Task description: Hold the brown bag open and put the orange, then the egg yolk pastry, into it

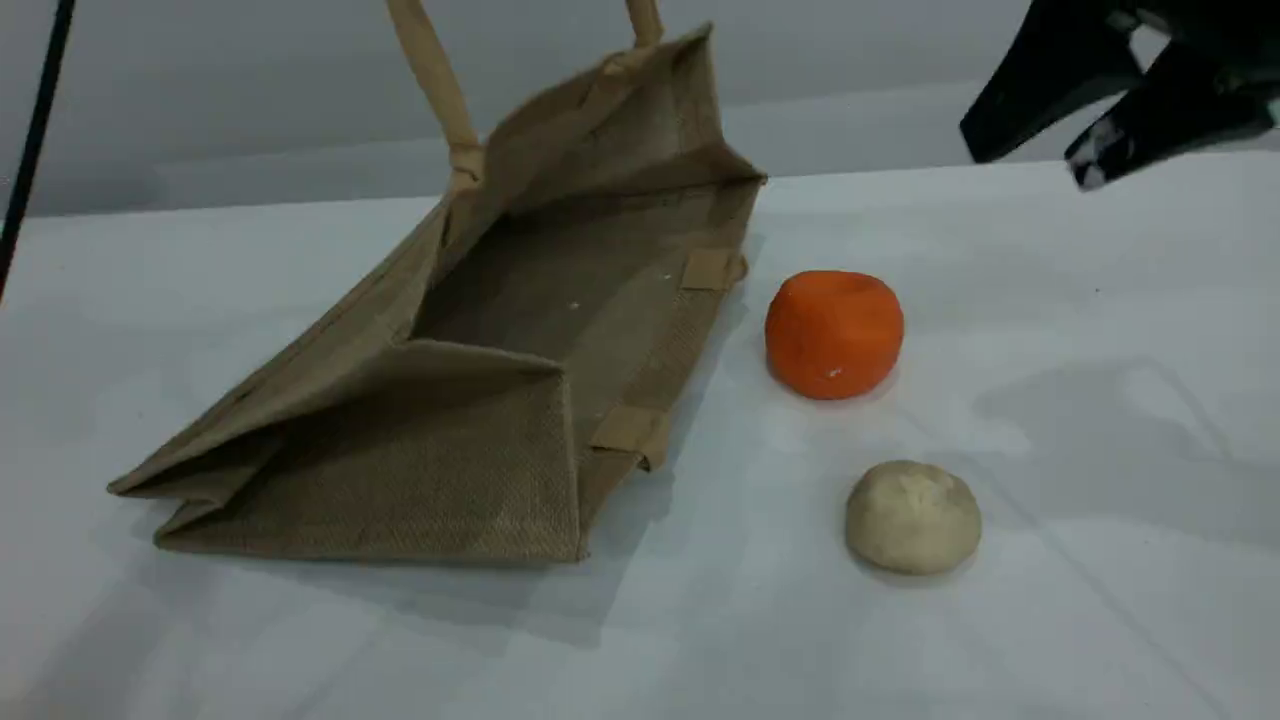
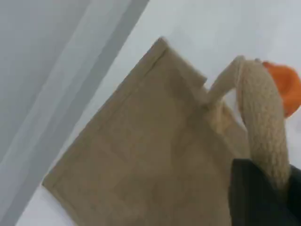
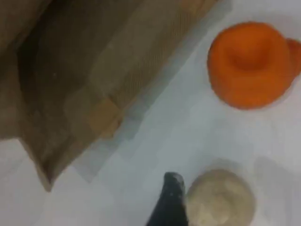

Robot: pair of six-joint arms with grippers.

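Observation:
The brown bag [image 1: 480, 450] lies on its side, mouth open toward the right. Its upper wall is pulled up by a beige handle [image 1: 435, 85] that runs out of the top of the scene view. In the left wrist view that handle [image 2: 263, 127] ends in my left gripper [image 2: 263, 202], which is shut on it. The orange [image 1: 834, 334] sits on the table just right of the bag's mouth. The egg yolk pastry [image 1: 912, 516] rests nearer the front. My right gripper [image 1: 1030, 155] hangs open, high at the back right, holding nothing; its fingertip [image 3: 171, 202] shows beside the pastry [image 3: 221, 200].
The white table [image 1: 1050, 620] carries everything, with a grey wall behind it. A thin black pole or cable [image 1: 35, 130] runs along the far left edge. The bag's lower handle tabs [image 1: 630, 430] lie flat near the mouth.

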